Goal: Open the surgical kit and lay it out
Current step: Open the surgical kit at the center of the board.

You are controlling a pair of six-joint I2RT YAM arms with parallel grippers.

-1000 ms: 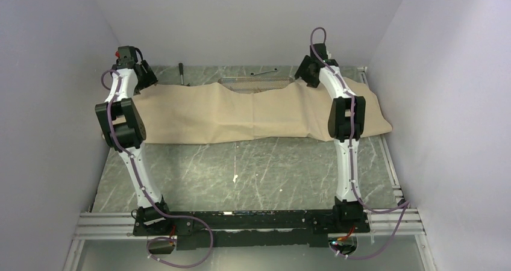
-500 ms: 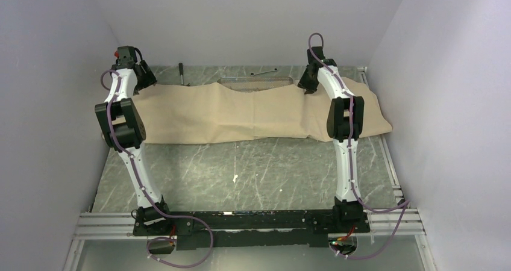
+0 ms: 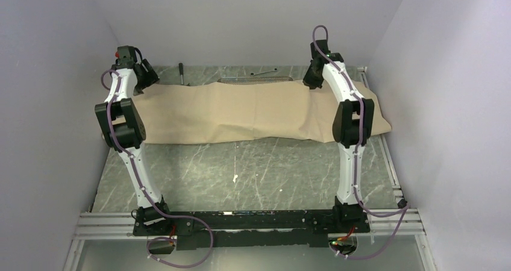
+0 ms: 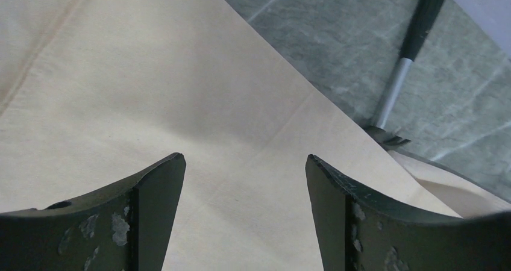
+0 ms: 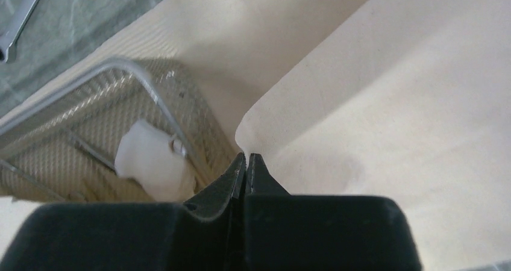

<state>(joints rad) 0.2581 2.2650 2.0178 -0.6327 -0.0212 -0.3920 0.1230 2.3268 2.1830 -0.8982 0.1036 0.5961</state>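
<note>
The tan wrap sheet (image 3: 241, 111) of the surgical kit lies across the back of the table, covering most of the kit. My right gripper (image 3: 310, 78) is at the sheet's far right edge. In the right wrist view it (image 5: 247, 156) is shut on a fold of the wrap sheet (image 5: 373, 102), lifting it off the wire-mesh tray (image 5: 138, 72). A white gauze pad (image 5: 150, 159) and a thin metal tool lie inside the tray. My left gripper (image 4: 244, 162) hovers open over the wrap sheet (image 4: 150, 90) near its far left corner (image 3: 147, 78), holding nothing.
A dark-handled hammer (image 3: 181, 73) (image 4: 416, 24) lies on the marble table just behind the sheet at the left. A thin wrench (image 3: 265, 71) (image 5: 18, 24) lies behind the tray. Walls enclose the table on three sides.
My right gripper has shut on the wrap's far edge and lifted it. The left arm has stayed still.
</note>
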